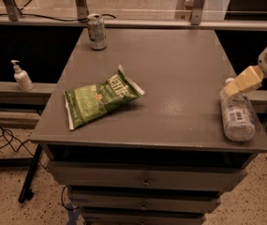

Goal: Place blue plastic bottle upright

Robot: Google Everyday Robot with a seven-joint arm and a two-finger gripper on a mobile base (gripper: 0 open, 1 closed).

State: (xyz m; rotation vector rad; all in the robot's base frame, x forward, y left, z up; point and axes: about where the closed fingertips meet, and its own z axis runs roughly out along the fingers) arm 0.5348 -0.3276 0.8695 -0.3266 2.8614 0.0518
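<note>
The blue plastic bottle lies on its side near the right front corner of the grey table, its white cap pointing away from the camera. My gripper comes in from the right edge, its cream-coloured fingers just above the bottle's cap end.
A green chip bag lies left of centre. A silver drinks can stands at the far left corner. A white pump dispenser bottle stands on a ledge left of the table. Cables lie on the floor at left. Drawers sit beneath the tabletop.
</note>
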